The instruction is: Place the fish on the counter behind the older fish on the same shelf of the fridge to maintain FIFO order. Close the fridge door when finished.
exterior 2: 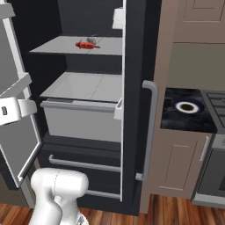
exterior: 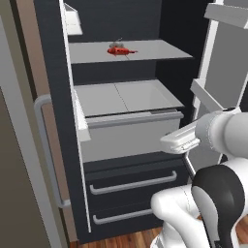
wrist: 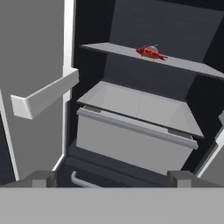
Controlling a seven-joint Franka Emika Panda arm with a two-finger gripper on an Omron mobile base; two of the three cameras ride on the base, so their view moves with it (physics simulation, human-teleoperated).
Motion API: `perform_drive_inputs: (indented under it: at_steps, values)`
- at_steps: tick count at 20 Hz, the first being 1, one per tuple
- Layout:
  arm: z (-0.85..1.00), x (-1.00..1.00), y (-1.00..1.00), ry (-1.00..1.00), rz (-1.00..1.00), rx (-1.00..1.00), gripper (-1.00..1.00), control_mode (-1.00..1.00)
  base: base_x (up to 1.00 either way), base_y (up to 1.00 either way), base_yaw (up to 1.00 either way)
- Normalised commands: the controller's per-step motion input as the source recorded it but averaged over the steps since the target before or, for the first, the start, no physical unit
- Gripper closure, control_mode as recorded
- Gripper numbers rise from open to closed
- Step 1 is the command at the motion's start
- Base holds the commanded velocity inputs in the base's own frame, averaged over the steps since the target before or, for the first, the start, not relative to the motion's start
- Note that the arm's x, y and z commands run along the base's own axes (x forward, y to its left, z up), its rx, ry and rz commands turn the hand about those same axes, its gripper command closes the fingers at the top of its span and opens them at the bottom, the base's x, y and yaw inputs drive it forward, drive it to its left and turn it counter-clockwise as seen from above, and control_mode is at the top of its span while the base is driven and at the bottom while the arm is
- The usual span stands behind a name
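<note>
Left base view: silver-grey fish (exterior: pixel 117 44) on shelf (exterior: pixel 155 51), touching red fish (exterior: pixel 121 51) from behind.

Right base view: fridge (exterior 2: pixel 134 88) door ajar.

Hand view: gripper (wrist: pixel 112 178) spread, empty; both fish up and ahead.

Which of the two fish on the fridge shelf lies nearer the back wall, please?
The silver-grey fish, small and pale, lies just behind the bright red fish, which is nearer the shelf's front edge.

The white arm (exterior: pixel 213 193) bends up and forward, its fingers (wrist: pixel 43 178) spread wide apart, holding nothing.
</note>
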Motion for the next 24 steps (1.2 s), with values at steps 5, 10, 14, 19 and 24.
perform_drive_inputs:
  at_steps: [5,10,14,19,24]
  values:
    - [0.0,0.0,0.0,0.0,0.0,0.0,-1.0,1.0,-0.06,0.15,0.0]
    - [-0.04,0.0,-0.03,0.0,0.0,0.04,-1.0,-1.0,-0.01,0.0,0.0]
    - [-0.07,0.0,-0.77,-0.02,-0.04,0.17,-1.0,-1.0,0.0,0.0,0.0]
    - [-0.06,0.0,-1.0,-0.03,-0.09,0.33,-1.0,-1.0,0.0,0.0,0.0]
    - [-0.09,-0.05,-1.0,0.02,-0.19,0.37,-1.0,-1.0,0.0,0.0,0.0]
